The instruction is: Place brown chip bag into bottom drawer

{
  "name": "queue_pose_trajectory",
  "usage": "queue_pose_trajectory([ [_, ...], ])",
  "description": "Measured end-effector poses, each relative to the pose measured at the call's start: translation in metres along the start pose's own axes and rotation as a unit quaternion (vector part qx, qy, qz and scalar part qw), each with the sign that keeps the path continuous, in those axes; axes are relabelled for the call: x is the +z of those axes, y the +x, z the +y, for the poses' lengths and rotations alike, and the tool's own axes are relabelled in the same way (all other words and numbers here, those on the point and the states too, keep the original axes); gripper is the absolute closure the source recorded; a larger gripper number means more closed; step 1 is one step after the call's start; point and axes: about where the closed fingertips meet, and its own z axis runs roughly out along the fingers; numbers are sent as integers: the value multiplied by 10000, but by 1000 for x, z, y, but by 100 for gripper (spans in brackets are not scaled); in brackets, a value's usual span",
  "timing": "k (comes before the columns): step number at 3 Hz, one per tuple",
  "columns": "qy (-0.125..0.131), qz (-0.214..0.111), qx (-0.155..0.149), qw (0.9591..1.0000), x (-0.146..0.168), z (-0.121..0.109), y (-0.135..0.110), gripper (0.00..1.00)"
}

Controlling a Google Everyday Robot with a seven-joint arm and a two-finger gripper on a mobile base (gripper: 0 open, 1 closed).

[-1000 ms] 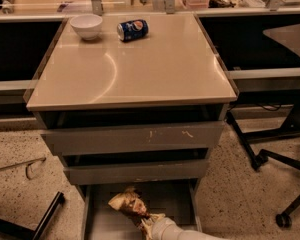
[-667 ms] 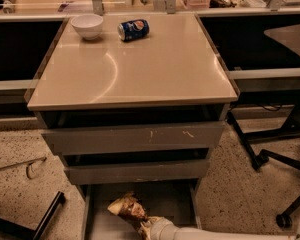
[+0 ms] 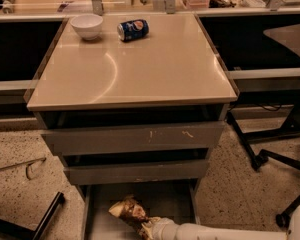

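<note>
The brown chip bag (image 3: pixel 126 210) is crinkly dark brown with pale ends. It is low over the grey floor of the open bottom drawer (image 3: pixel 175 200), towards its front left. My gripper (image 3: pixel 146 225) reaches in from the lower right on a white arm and is shut on the bag's near end. The two upper drawers are pulled out a little above it.
On the beige cabinet top (image 3: pixel 155 69) stand a white bowl (image 3: pixel 87 25) and a blue soda can (image 3: pixel 133 29) lying on its side. Office chair legs (image 3: pixel 270 154) stand on the speckled floor to the right. A dark bar (image 3: pixel 45 219) lies at lower left.
My gripper and the chip bag have moved a little down. Nothing else has moved.
</note>
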Motion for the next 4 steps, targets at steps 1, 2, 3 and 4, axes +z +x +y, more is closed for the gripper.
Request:
queue_pose_trajectory([
  [1, -13, 67, 169, 9998, 15, -7, 15, 100],
  [2, 70, 149, 447, 9989, 36, -20, 45, 100],
  [3, 82, 150, 493, 9986, 39, -21, 48, 82],
  [4, 82, 150, 493, 9986, 39, -21, 48, 59],
])
